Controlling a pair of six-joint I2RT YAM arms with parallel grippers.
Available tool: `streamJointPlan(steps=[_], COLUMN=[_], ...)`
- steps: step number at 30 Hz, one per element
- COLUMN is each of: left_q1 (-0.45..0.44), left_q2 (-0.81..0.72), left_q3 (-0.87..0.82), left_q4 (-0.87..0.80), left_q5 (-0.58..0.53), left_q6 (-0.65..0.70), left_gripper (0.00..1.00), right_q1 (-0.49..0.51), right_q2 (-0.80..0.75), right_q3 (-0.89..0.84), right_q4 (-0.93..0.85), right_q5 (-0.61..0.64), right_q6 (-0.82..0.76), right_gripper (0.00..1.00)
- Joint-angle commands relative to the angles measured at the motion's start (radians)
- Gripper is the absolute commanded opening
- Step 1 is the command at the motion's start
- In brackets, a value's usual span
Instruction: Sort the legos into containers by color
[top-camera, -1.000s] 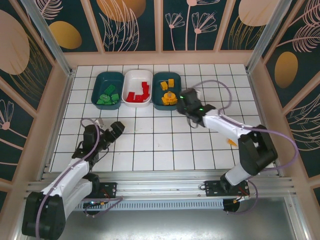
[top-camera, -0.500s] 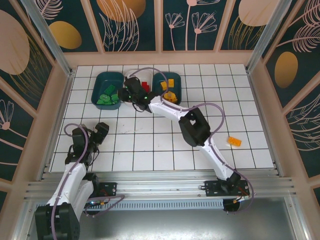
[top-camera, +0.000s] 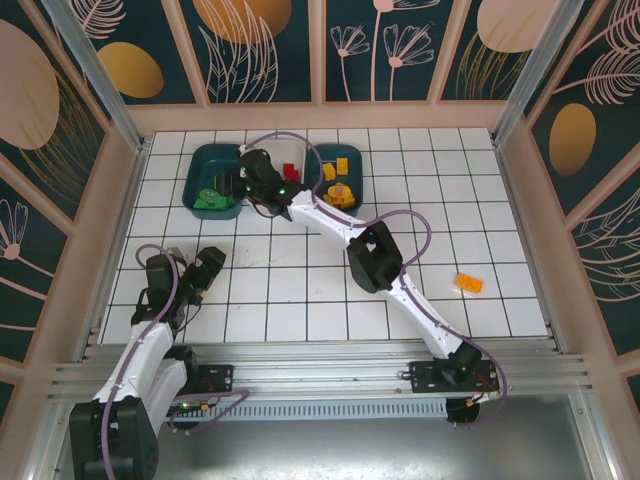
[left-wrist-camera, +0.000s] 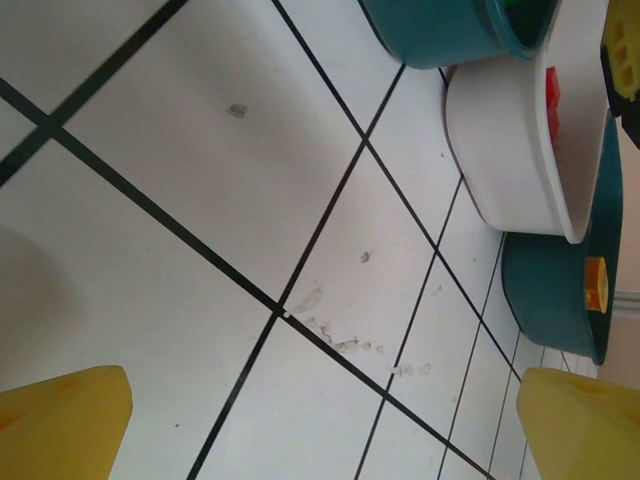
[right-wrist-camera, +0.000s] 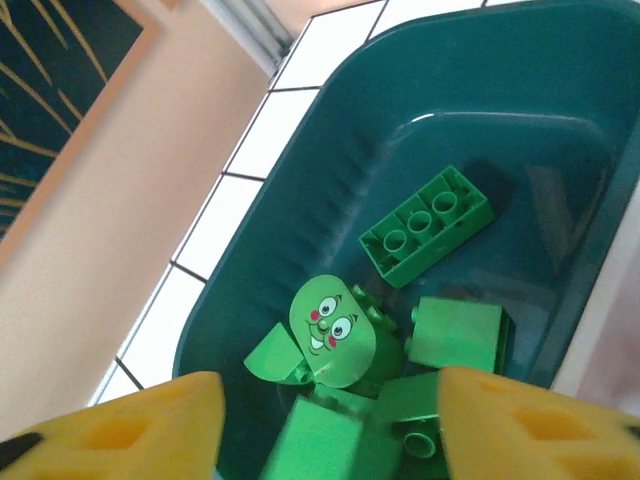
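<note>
**Sorting in progress:** The right gripper hangs over the left teal tub, its blunt yellow plastic fingers spread wide with nothing between them. Below it, glossy green legos lie heaped in the tub. Among them are a flat two-by-four piece turned to show its hollow round sockets, a plain squat block, and a dome-topped piece printed with a cartoon face. The tub's smooth walls curve at the corners and carry a soft sheen.

From overhead, the right arm stretches diagonally across the white-tiled bench to the far row of three shallow, round-cornered tubs set close side by side. The white tub in the middle holds a red lego. The right teal tub holds yellow-orange legos, one of them ring-shaped. A single orange brick lies on the tiles at the right, well apart from the tubs.

The left gripper is over bare tile near the bench's left front. It is also opened wide and empty. The tile beneath it is matte white, crossed by thin black grout lines and flecked with small grey scuffs.
</note>
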Motion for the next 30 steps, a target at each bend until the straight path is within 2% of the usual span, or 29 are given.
streamJointPlan(steps=[1, 4, 7, 11, 14, 16, 18, 21, 23, 26, 28, 30], left_q1=[0.008, 0.009, 0.008, 0.006, 0.007, 0.008, 0.006, -0.025, -0.080, -0.167, -0.195, -0.204], left_q2=[0.000, -0.015, -0.034, -0.072, -0.120, -0.154, -0.171, -0.144, -0.100, 0.002, 0.059, 0.095], left_q3=[0.006, 0.008, -0.004, -0.013, -0.018, -0.035, -0.055, -0.076, -0.065, -0.037, -0.029, -0.029], left_q4=[0.031, 0.041, 0.074, 0.093, 0.094, 0.110, 0.147, 0.208, 0.231, 0.276, 0.319, 0.349], left_q5=[0.054, 0.083, 0.124, 0.171, 0.199, 0.212, 0.235, 0.247, 0.220, 0.207, 0.220, 0.226], left_q6=[0.028, 0.037, 0.042, 0.038, 0.026, 0.010, -0.008, -0.020, -0.002, 0.008, -0.004, -0.012], left_gripper=[0.98, 0.98, 0.98, 0.98, 0.98, 0.98, 0.98, 0.99, 0.98, 0.99, 0.99, 0.98], right_q1=[-0.005, 0.003, 0.022, 0.028, 0.000, -0.071, -0.193, -0.420, -0.586, -0.754, -0.819, -0.847], right_q2=[-0.027, -0.130, -0.330, -0.722, -0.991, -1.153, -1.312, -1.538, -1.646, -1.673, -1.633, -1.574], right_q3=[0.073, -0.005, -0.236, -0.781, -1.153, -1.359, -1.545, -1.775, -1.877, -1.925, -1.933, -1.926], right_q4=[-0.043, -0.086, -0.114, -0.100, -0.226, -0.331, -0.405, -0.402, -0.357, -0.346, -0.342, -0.349], right_q5=[0.017, 0.090, 0.249, 0.450, 0.609, 0.622, 0.593, 0.525, 0.473, 0.463, 0.424, 0.453], right_q6=[-0.019, -0.041, -0.054, 0.059, 0.213, 0.314, 0.386, 0.403, 0.369, 0.350, 0.348, 0.349], right_gripper=[0.63, 0.61, 0.59, 0.62, 0.68, 0.71, 0.73, 0.77, 0.79, 0.82, 0.82, 0.84])
